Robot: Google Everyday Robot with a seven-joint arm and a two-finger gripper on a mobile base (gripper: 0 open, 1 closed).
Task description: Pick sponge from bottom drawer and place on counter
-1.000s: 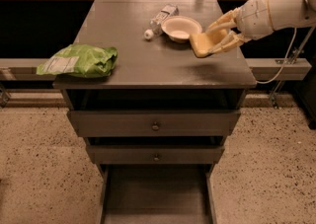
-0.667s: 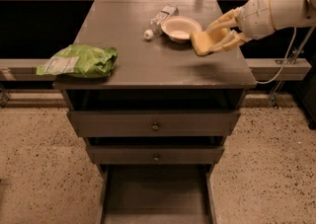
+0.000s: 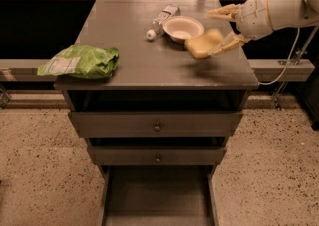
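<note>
Sponge (image 3: 202,45) has dropped beside the opened gripper (image 3: 213,33).

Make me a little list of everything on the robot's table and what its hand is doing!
gripper: over the counter's right side, fingers spread apart
sponge: pale yellow, by the lower finger, looks just above the counter
counter: grey cabinet top
white bowl: just behind the sponge
bottle: lying down behind the bowl
green bag: on the counter's left edge
bottom drawer: pulled open
</note>
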